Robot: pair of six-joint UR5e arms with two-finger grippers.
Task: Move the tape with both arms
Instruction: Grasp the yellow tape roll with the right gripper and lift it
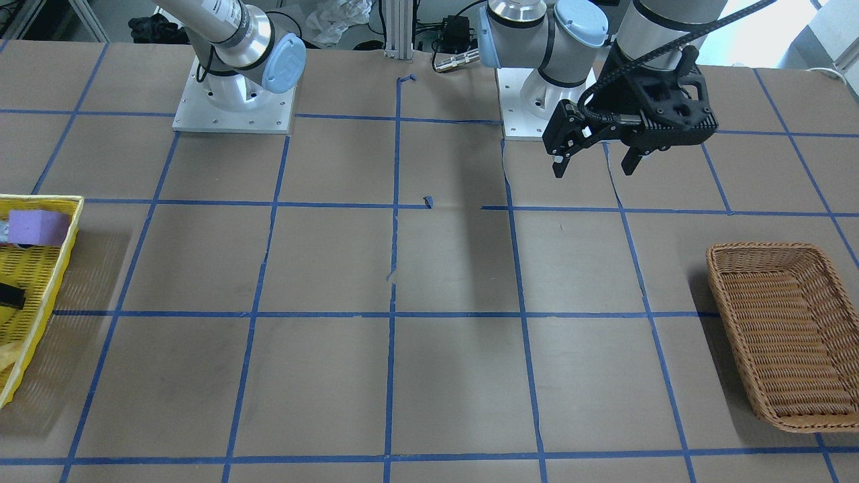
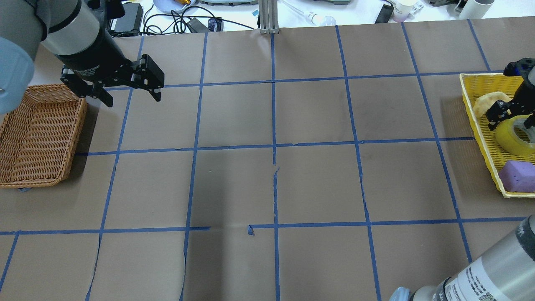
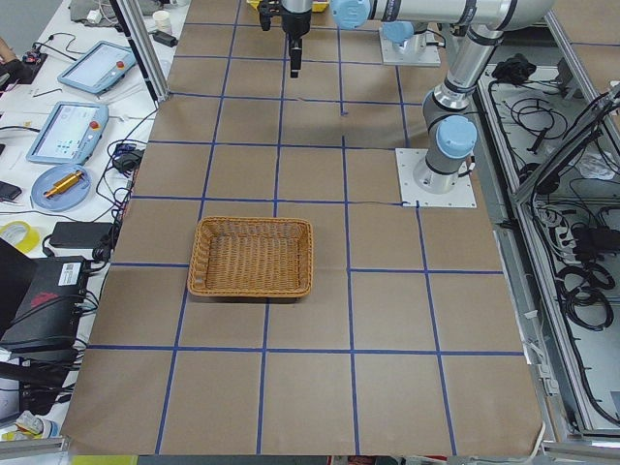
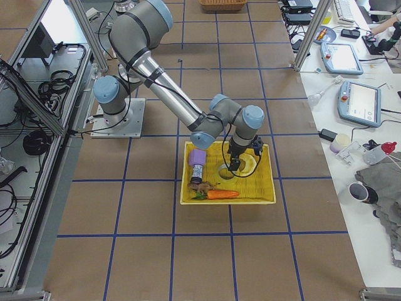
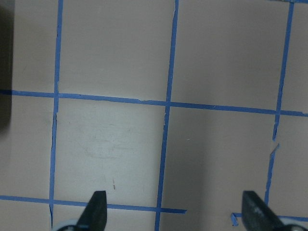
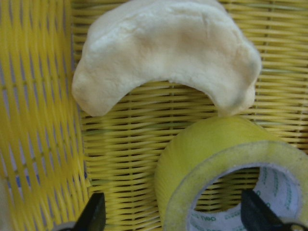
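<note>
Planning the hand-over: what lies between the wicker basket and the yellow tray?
Overhead view: only bare table crossed by blue lines; the left gripper hovers near the basket.

tape [image 6: 202,154]: glossy yellow roll, white core, hole up, in yellow tray [image 2: 480,125]. right arm [image 4: 169,88] is down over it, jaws spread, one tip outside the roll, one over its hole. left arm [image 2: 75,37] hangs above counter [image 2: 309,117] near wicker basket [image 2: 37,138], jaws spread, empty.
</note>
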